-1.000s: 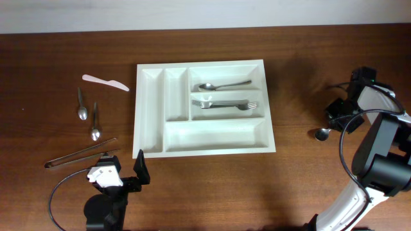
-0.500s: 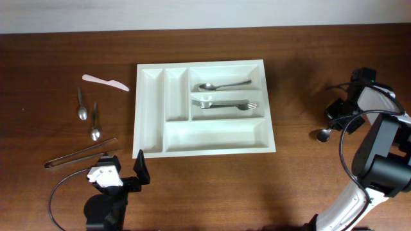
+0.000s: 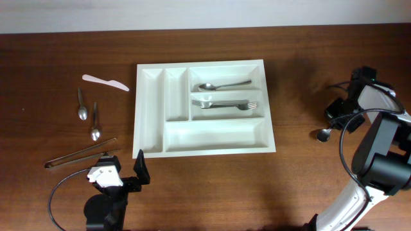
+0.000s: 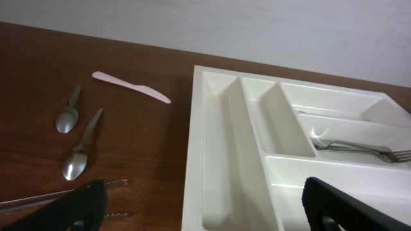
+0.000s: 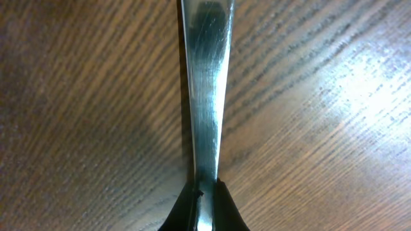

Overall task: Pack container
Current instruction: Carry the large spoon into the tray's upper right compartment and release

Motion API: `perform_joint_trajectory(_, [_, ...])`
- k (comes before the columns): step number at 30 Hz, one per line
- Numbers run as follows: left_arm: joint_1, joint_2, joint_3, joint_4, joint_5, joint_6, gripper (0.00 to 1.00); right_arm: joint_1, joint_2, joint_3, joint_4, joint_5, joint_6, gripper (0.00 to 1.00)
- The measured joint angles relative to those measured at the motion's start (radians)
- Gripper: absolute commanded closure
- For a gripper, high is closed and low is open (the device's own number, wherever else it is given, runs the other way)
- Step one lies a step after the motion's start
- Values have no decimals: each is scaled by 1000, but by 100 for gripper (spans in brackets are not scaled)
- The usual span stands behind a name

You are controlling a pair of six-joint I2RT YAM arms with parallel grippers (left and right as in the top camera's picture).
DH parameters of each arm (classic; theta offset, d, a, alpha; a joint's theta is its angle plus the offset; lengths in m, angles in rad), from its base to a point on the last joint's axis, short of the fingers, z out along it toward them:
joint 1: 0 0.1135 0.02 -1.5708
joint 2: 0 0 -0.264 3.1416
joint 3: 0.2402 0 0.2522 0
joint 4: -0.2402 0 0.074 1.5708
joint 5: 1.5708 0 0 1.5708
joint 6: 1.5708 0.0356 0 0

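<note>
Container, the large white rectangular plastic five-compartment cutlery tray [image 3: 212, 136], lies at the middle of the bench. A stowed silver metal spoon [image 3: 223, 85] and silver metal forks [image 3: 225, 103] lie in its two upper long slots. Your right gripper [image 5: 204, 204] is pinched tight on the handle of a loose silver metal spoon [image 5: 207, 96] near the bench's right edge. Your left gripper [image 3: 124, 164] gapes wide, holding nothing, by the front edge, near the tray's front-left corner.

You have white rectangular plastic cutlery tray [image 3: 212, 136]; dark brown wooden table [image 3: 289, 192], streaky grain. Note pale pink plastic knife [image 3: 104, 81]; silver metal spoon [image 5: 207, 96], fine scratches; your right gripper [image 5: 204, 196] black.
</note>
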Motion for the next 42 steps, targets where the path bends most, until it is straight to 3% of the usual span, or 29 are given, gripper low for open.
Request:
perform_joint_trajectory(26, [0,0,0,0,0,0,1,58,75,467,-236,-102,-130,96])
perform_joint_trajectory(36, [0,0,0,0,0,0,1,251,75,500,-219,-113,-17,96])
perform_joint_trajectory(42, [0,0,0,0,0,0,1,381,75,500,-171,-113,167,96])
